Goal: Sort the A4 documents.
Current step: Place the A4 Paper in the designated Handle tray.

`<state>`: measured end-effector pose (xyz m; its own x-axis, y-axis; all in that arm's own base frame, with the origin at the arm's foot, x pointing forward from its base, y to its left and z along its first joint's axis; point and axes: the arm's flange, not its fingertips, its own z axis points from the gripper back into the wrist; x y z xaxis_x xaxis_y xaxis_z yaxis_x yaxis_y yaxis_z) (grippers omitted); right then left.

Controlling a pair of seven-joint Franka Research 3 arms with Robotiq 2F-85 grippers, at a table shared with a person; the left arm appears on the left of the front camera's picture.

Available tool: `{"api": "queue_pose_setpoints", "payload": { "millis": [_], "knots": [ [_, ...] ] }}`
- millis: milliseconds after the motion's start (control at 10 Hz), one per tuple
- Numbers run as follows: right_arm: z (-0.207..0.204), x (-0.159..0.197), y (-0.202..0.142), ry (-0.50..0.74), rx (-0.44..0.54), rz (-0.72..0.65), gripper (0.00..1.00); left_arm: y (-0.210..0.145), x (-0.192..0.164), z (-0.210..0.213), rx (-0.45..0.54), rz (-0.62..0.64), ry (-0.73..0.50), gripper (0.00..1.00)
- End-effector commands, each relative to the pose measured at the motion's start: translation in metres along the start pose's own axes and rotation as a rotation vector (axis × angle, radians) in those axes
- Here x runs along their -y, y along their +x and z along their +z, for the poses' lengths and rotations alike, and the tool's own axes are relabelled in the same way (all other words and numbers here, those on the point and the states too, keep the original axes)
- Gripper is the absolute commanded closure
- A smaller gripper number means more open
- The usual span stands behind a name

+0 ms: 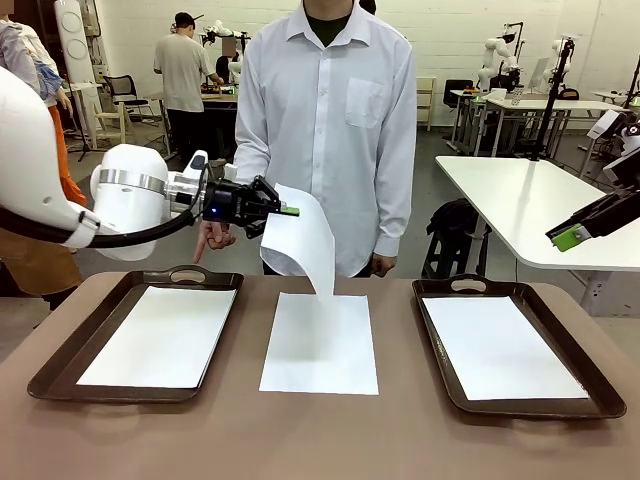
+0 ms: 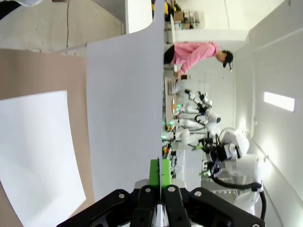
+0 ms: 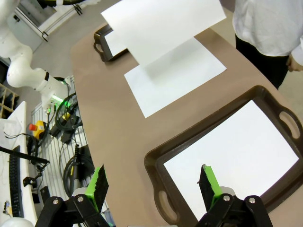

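Note:
My left gripper (image 1: 288, 211) is shut on the top edge of a white A4 sheet (image 1: 305, 245) that hangs curved above the table's middle. The left wrist view has that sheet (image 2: 125, 109) rising from the closed green pads (image 2: 160, 171). Below it another sheet (image 1: 320, 343) lies flat on the brown table between two trays. One sheet (image 1: 160, 336) lies in the left tray (image 1: 62, 367) and one (image 1: 500, 347) in the right tray (image 1: 530, 405). At the right edge, well above the table, my right gripper (image 1: 572, 236) stands open; its fingers (image 3: 208, 182) point in toward the right tray's sheet (image 3: 236, 151).
A person in a white shirt (image 1: 330, 120) stands at the far side, one hand (image 1: 212, 238) just behind my left gripper. A white table (image 1: 530, 200) stands behind at the right. Bare tabletop (image 1: 320, 440) runs along the near edge.

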<state>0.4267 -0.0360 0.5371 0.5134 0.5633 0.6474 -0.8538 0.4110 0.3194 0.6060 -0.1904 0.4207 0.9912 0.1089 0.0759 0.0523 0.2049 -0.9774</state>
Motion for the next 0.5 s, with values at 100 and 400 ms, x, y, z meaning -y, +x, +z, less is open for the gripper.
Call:
{"api": "queue_pose_setpoints", "payload": {
  "millis": [100, 400],
  "knots": [
    [0.000, -0.001, -0.001, 0.001, 0.002, 0.008, 0.00, -0.015, 0.021, 0.052, -0.069, -0.023, 0.093, 0.99],
    [0.000, -0.001, -0.001, 0.001, 0.002, 0.008, 0.00, -0.001, 0.034, 0.108, -0.036, -0.059, 0.192, 0.99]
  ]
}}
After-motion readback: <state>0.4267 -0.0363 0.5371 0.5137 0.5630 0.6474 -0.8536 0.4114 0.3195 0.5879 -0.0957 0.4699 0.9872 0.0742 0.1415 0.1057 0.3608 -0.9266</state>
